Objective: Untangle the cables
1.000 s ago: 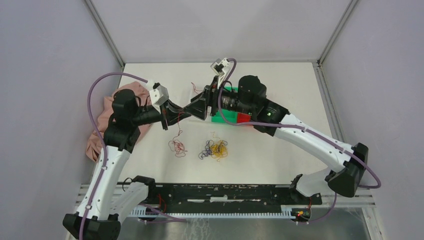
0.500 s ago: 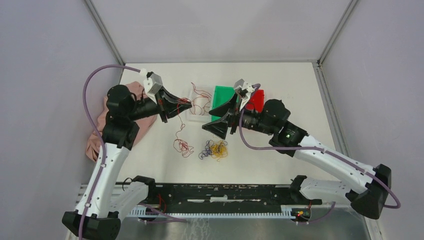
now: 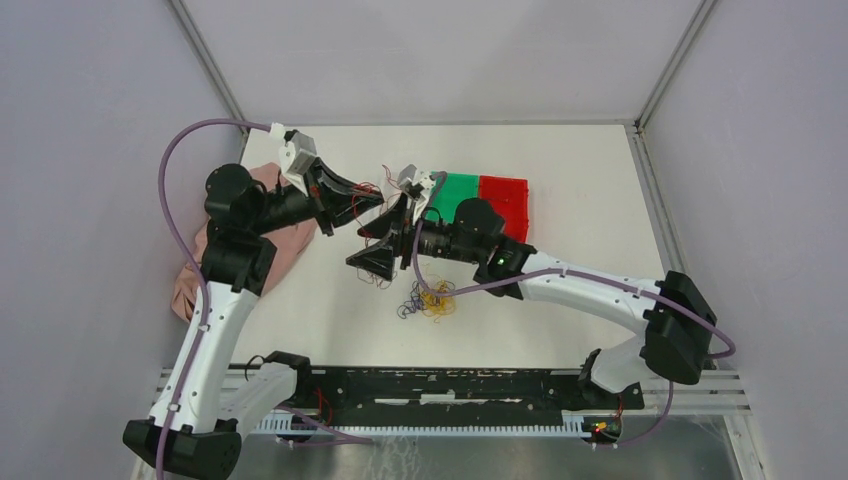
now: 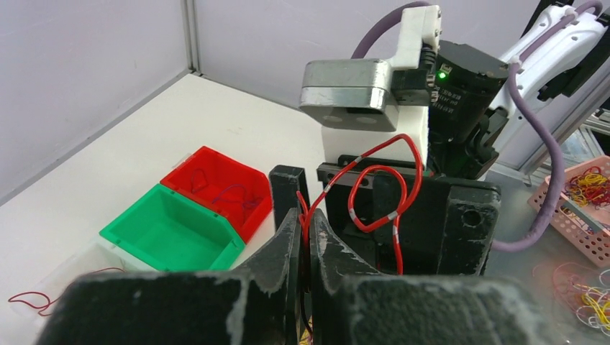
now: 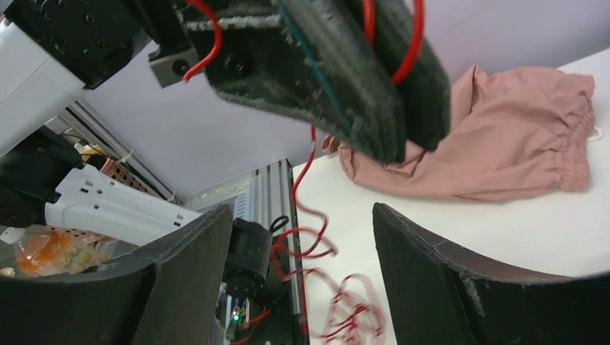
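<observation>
My left gripper [image 3: 376, 201] is shut on a dark red cable [image 4: 381, 188] and holds it above the table; the cable loops up from the closed jaws [image 4: 308, 228]. The rest of it hangs down [image 5: 311, 180] to a coil above the table [image 5: 349, 316], between the open jaws of my right gripper [image 5: 302, 277]. My right gripper [image 3: 368, 240] is open and empty, facing the left gripper just below it. A clump of yellow-orange and purple cables [image 3: 432, 298] lies on the table in front of the right gripper.
A green bin [image 3: 455, 195] and a red bin [image 3: 505, 200] stand side by side behind the right arm; the red bin [image 4: 219, 183] holds a few wires. A pink cloth [image 3: 195, 265] lies at the left edge under the left arm. A clear tray [image 4: 50, 284] holds a red wire.
My right arm has come down a little and now faces the left gripper with open jaws. The left gripper has risen a little, lifting the red cable off the table.
</observation>
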